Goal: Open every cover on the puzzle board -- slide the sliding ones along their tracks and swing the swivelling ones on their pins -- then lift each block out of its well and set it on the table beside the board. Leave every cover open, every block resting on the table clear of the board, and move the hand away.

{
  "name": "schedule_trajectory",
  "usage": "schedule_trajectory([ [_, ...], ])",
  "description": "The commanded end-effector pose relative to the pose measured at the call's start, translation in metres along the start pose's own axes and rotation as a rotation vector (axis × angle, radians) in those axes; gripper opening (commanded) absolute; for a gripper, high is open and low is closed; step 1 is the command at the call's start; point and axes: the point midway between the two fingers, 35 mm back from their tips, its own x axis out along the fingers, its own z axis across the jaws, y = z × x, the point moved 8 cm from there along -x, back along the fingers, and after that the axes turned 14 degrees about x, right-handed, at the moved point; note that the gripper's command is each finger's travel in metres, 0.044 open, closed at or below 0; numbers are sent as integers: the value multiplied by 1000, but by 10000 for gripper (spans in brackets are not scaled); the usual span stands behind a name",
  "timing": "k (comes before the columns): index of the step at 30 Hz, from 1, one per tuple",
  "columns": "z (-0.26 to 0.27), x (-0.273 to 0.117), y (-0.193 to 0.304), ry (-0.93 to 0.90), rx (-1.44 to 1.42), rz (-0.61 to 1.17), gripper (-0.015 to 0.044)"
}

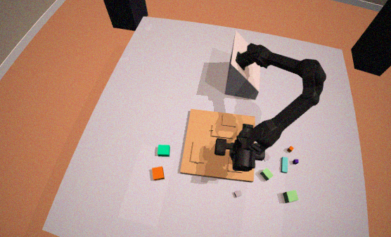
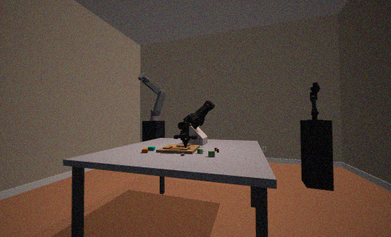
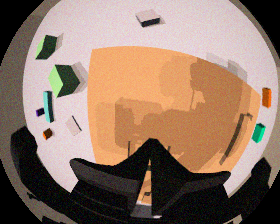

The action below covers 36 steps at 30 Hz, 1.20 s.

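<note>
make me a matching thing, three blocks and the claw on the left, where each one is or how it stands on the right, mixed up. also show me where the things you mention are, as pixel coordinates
1. teal block [image 1: 284, 164] [image 3: 49, 106]
2. purple block [image 1: 296, 161] [image 3: 40, 112]
3. green-blue block [image 1: 164, 150] [image 2: 151, 148] [image 3: 259, 133]
4. claw [image 2: 186, 146] [image 3: 152, 141]

A. shut, over the board [image 1: 197, 119] [image 2: 176, 151] [image 3: 111, 65]
B. beside the orange cube left of the board in the top view
C. long and narrow
D. smallest of the three blocks

1-C, 2-D, 3-B, 4-A
</note>
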Motion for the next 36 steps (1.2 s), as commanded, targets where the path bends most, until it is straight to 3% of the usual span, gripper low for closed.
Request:
schedule_trajectory([
  [1,2,-7,-4,-7,-10,-11,0],
  [30,-1,-38,-4,0,-8,-1,0],
  [36,-28,-42,12,8,-247,-4,0],
])
